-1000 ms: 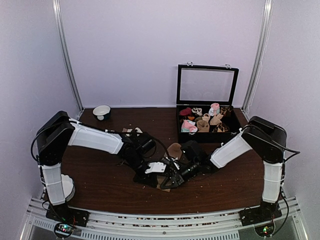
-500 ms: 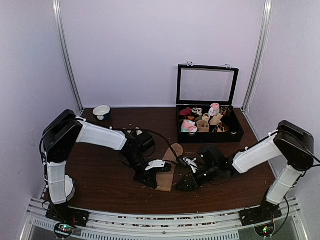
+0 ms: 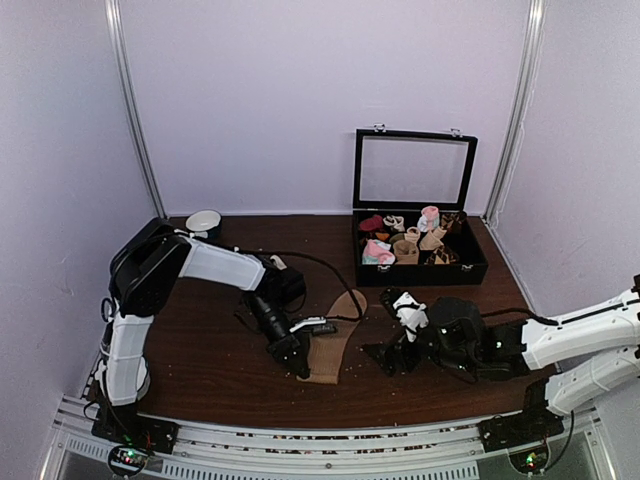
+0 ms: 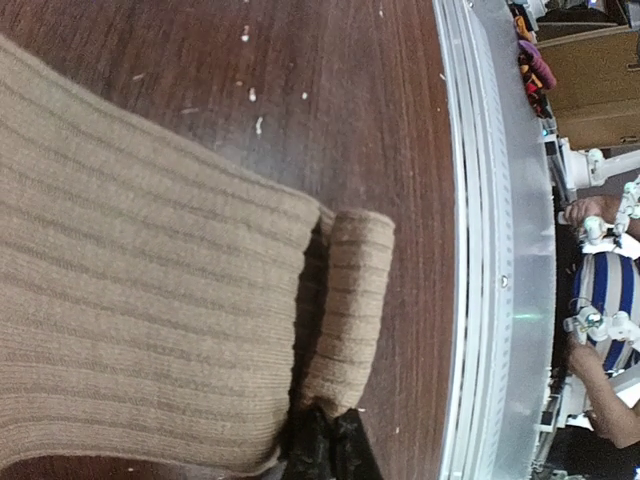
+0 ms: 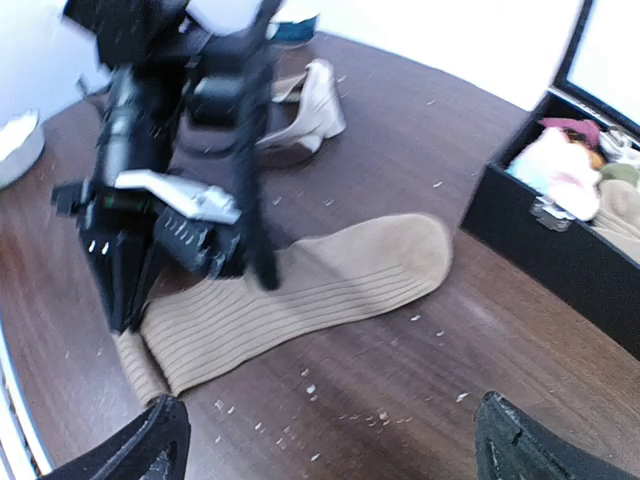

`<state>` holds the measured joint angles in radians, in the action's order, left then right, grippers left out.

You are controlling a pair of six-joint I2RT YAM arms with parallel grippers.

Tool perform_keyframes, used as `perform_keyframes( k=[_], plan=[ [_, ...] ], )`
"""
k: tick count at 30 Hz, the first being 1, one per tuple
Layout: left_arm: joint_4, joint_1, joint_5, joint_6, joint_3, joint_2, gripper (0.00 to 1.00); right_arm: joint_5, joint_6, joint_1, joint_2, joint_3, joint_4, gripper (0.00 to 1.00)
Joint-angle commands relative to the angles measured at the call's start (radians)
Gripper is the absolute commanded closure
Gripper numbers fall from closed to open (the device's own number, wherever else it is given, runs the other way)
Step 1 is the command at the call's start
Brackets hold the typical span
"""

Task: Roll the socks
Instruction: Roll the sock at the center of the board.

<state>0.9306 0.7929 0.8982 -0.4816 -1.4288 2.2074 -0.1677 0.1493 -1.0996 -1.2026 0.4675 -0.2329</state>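
I am pinching my left gripper (image 4: 325, 445) tight on the folded end of the socks (image 4: 150, 300), at the bottom of the left wrist view. The socks are lying flat on the brown table (image 3: 200, 380), in the lower middle of the top view. My right gripper (image 5: 330, 440) is hanging just right of them, fingers wide apart.

Open black box (image 3: 425, 276) of sock rolls (image 3: 378, 252); white bowl (image 3: 203, 222) back-left.

Ribbed knit cloth socks (image 4: 150, 300) on matt wood table (image 4: 350, 100).
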Motion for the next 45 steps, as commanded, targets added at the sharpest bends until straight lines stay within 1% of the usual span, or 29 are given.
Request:
perform_keyframes(
  k=[1,3,4,6,9,11,14,16,19,22,24,33,35,37,42,45],
  plan=[
    [0.079,-0.018,0.003,0.034,-0.017,0.051,1.00,-0.047,0.034,0.040,0.042,-0.100,-0.202,0.00],
    [0.079,-0.021,0.009,0.047,-0.025,0.058,1.00,0.099,-0.072,0.032,0.001,-0.123,-0.287,0.00],
    [0.076,-0.022,0.013,0.055,-0.026,0.061,1.00,0.141,-0.137,0.009,-0.033,-0.111,-0.293,0.00],
    [0.068,-0.026,0.019,0.078,-0.029,0.068,1.00,0.220,-0.287,-0.050,-0.103,-0.079,-0.252,0.00],
    [0.066,-0.027,0.010,0.107,-0.043,0.086,1.00,0.221,-0.392,-0.115,-0.211,0.014,-0.168,0.00],
    [0.066,-0.029,0.005,0.118,-0.048,0.097,1.00,0.215,-0.438,-0.144,-0.281,0.070,-0.148,0.01],
    [0.066,-0.029,-0.001,0.136,-0.060,0.108,1.00,0.215,-0.498,-0.167,-0.360,0.143,-0.137,0.09],
    [0.068,-0.030,-0.006,0.142,-0.068,0.113,1.00,0.234,-0.527,-0.167,-0.406,0.188,-0.125,0.18],
    [0.077,-0.031,-0.011,0.147,-0.081,0.119,1.00,0.256,-0.561,-0.165,-0.477,0.247,-0.104,0.34],
    [0.082,-0.032,-0.019,0.151,-0.092,0.124,1.00,0.285,-0.578,-0.154,-0.545,0.298,-0.071,0.47],
    [0.083,-0.032,-0.025,0.153,-0.093,0.125,1.00,0.295,-0.582,-0.145,-0.570,0.310,-0.075,0.50],
    [0.094,-0.035,-0.032,0.146,-0.103,0.132,1.00,0.266,-0.573,-0.124,-0.605,0.280,-0.124,0.53],
    [0.098,-0.034,-0.034,0.144,-0.109,0.132,1.00,0.268,-0.572,-0.122,-0.612,0.280,-0.122,0.56],
    [0.101,-0.034,-0.038,0.142,-0.112,0.131,1.00,0.275,-0.569,-0.117,-0.619,0.282,-0.113,0.60],
    [0.103,-0.039,-0.043,0.136,-0.119,0.131,1.00,0.300,-0.562,-0.105,-0.635,0.289,-0.071,0.76],
    [0.104,-0.041,-0.046,0.131,-0.119,0.132,1.00,0.308,-0.551,-0.095,-0.642,0.288,-0.060,0.82]
  ],
)
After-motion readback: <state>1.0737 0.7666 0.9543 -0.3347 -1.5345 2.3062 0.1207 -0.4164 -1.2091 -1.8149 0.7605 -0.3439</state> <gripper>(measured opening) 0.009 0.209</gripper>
